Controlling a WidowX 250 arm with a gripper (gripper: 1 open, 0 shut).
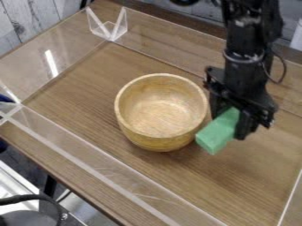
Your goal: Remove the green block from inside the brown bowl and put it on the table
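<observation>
Tool (236, 124) points down, pinching the green block (220, 134) by its upper end. Block hangs tilted, just right of the bowl (163, 110) and outside its rim, low over the desk (106, 75); can't tell if it touches the wood. Bowl sits upright mid-desk, nothing inside.

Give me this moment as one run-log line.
phase: carry | gripper: shut on green block | block: outside brown bowl, beside its rim, low over table | bowl: empty
</observation>
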